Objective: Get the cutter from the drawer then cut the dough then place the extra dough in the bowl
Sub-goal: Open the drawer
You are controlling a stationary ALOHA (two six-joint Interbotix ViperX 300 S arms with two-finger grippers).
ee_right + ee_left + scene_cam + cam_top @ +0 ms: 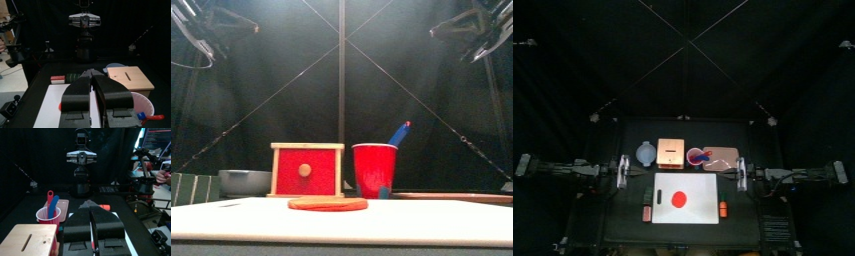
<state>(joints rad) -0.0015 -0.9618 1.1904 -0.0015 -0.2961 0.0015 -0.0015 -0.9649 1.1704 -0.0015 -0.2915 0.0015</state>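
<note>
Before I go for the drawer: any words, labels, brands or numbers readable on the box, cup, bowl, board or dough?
None can be read. The box, cup, bowl, board and dough show no words, labels, brands or numbers in any view.

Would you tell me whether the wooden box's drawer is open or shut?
Shut: in the front view the red drawer front sits flush inside the wooden box frame, not pulled out.
</note>
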